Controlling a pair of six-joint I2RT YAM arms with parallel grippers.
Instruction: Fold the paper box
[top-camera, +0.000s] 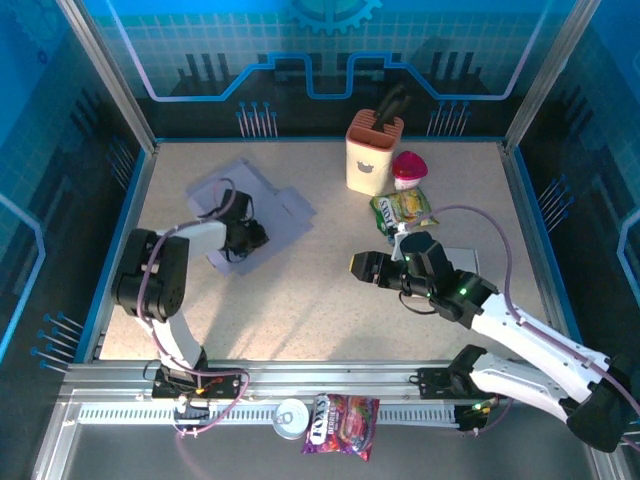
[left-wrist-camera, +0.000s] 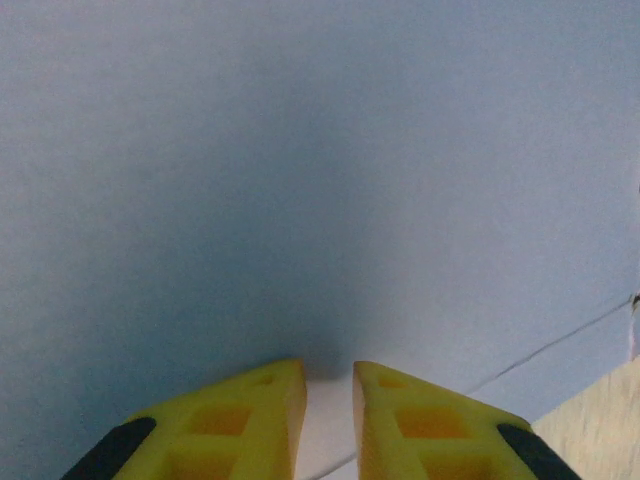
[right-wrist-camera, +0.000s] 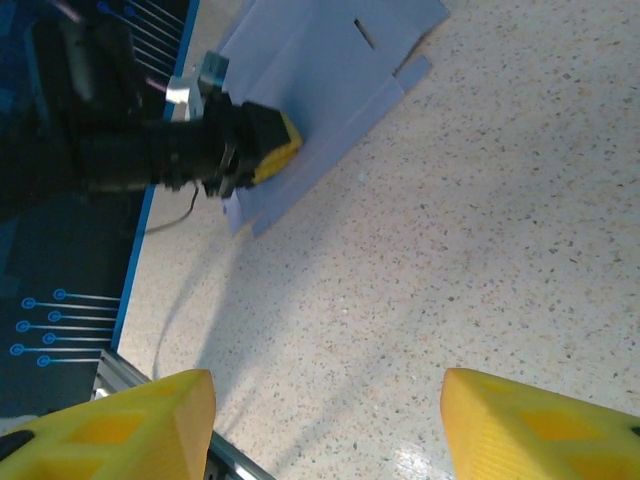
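1. Contact: the left gripper (left-wrist-camera: 328, 372) has its tips down on the flat, pale blue-grey paper box blank (top-camera: 288, 212).
2. Its 2 yellow fingers (left-wrist-camera: 262, 400) stand close together with a narrow gap between them. Pale sheet shows in that gap, but whether they pinch the paper I cannot tell.
3. The paper box blank lies unfolded on the far left part of the speckled beige table (top-camera: 300, 310), and the left gripper sits at its near edge.
4. The right gripper (right-wrist-camera: 328, 382) has its jaws wide apart and holds nothing. It hovers over bare table near the middle, well apart from the blank and pointing toward it.
5. A stretch of bare table lies between the right gripper and the blank.
6. At the far side stands a cream utensil holder (top-camera: 372, 155) with a dark tool in it, and a pink rounded object (top-camera: 408, 168) is just beside it.
7. A green-and-yellow snack packet (top-camera: 403, 210) lies in front of those 2, near the right arm's wrist.
8. On the near rail, between the 2 arm bases, sit a silver tin can (top-camera: 291, 418) and a purple sweet bag (top-camera: 343, 423), just beside each other.
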